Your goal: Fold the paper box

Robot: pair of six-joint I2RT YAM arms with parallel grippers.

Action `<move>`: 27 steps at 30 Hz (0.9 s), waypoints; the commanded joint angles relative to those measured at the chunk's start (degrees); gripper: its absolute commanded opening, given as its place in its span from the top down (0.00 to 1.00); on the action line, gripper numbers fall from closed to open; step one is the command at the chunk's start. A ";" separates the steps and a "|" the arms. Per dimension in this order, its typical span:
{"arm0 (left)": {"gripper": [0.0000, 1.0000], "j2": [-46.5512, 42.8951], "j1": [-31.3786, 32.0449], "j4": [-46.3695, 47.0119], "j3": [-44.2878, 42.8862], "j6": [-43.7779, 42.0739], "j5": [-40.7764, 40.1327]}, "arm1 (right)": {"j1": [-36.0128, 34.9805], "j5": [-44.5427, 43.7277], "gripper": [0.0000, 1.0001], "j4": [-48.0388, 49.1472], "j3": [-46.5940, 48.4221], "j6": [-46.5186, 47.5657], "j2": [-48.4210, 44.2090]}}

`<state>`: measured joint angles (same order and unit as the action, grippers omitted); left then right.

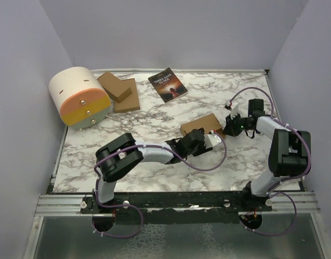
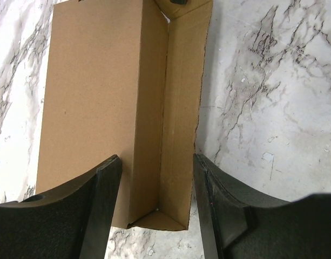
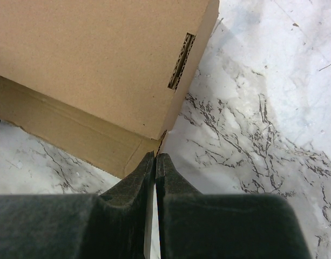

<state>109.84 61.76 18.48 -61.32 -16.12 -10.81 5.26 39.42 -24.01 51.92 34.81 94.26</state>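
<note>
The paper box (image 1: 200, 124) is brown cardboard, partly folded, lying on the marble table at centre right. In the left wrist view the box (image 2: 95, 97) has a flat panel and a raised side wall. My left gripper (image 1: 207, 141) is open at the box's near end, and its jaws (image 2: 155, 162) straddle the raised wall without closing on it. My right gripper (image 1: 228, 128) is at the box's right end. In the right wrist view it is shut (image 3: 155, 156), with a thin corner edge of the box (image 3: 100, 54) pinched between its tips.
A cream and orange rounded container (image 1: 79, 97) stands at the back left. Beside it lies a stack of flat brown cardboard pieces (image 1: 119, 91). A dark-covered book (image 1: 168, 84) lies at the back centre. Grey walls close in both sides of the table.
</note>
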 commanded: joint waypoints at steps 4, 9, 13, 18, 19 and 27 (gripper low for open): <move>0.44 3.80 -1.09 -8.85 0.59 2.87 2.10 | -0.69 0.56 0.95 2.18 -3.64 1.71 -2.23; 0.44 3.80 -1.04 -8.92 0.63 2.86 2.36 | -0.69 0.08 0.95 2.98 -4.59 0.96 -3.29; 0.44 3.71 -1.05 -9.03 0.71 2.93 2.31 | -0.67 -0.87 0.94 3.18 -4.75 0.12 -3.48; 0.44 3.63 -1.10 -9.08 0.74 3.01 2.45 | -0.60 -2.25 0.93 3.29 -5.03 -0.82 -3.47; 0.44 3.60 -1.05 -9.08 0.76 3.03 2.46 | -0.60 -2.35 0.93 3.53 -5.24 -1.06 -3.60; 0.44 3.62 -1.06 -9.23 0.62 2.98 2.53 | -0.60 -2.41 0.94 4.78 -6.39 -1.72 -5.32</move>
<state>109.86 61.49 17.50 -61.82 -15.66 -10.63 5.19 37.74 -19.22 46.54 34.09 90.37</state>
